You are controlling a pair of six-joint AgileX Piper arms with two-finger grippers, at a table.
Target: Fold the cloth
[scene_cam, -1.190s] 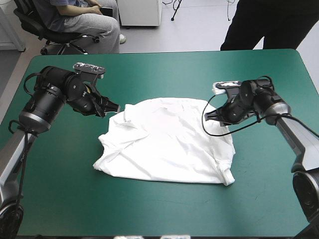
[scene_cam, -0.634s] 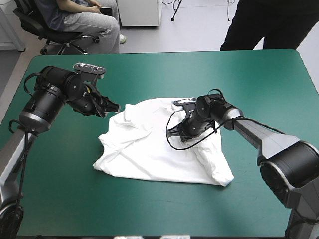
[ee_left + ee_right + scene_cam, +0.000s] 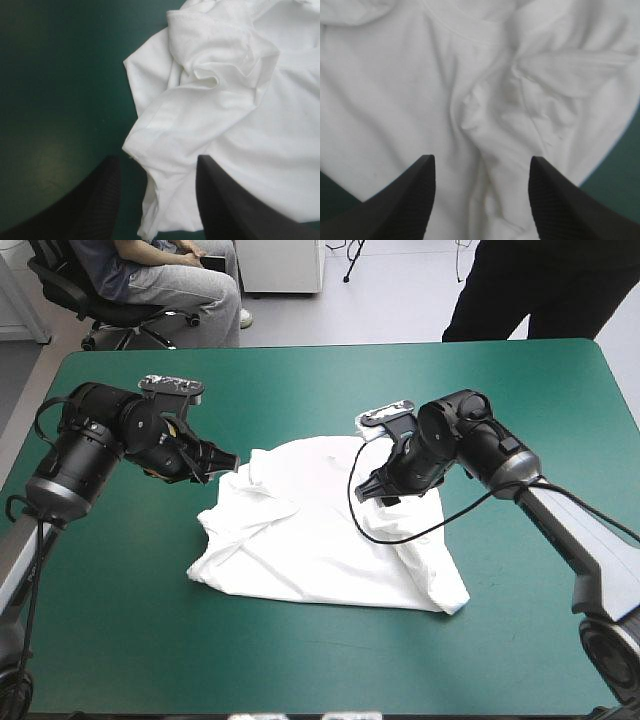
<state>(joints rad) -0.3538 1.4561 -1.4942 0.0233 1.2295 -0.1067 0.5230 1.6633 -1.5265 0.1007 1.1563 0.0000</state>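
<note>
- Looking at the high view first: the T-shirt (image 3: 320, 540) lies rumpled around the middle of the teal-green cover (image 3: 300, 380), with its 3 o'clock side doubled over onto itself. The left gripper (image 3: 228, 458) sits right at the shirt's 10 o'clock corner. The right gripper (image 3: 378, 490) is over its 1 o'clock part.
- Left wrist view: the black fingers (image 3: 92, 200) stand well apart, so it's open with nothing pinched. A folded edge of the T-shirt runs right between them. The rest of the fabric spreads from 12 to 3 o'clock of the gripper, with bare cover out toward 10 o'clock.
- Right wrist view: same deal, fingers (image 3: 405, 200) spread wide and gripping nothing. Wrinkled white shirt fills everything between and ahead of them, with just a sliver of cover at about 4 o'clock.
</note>
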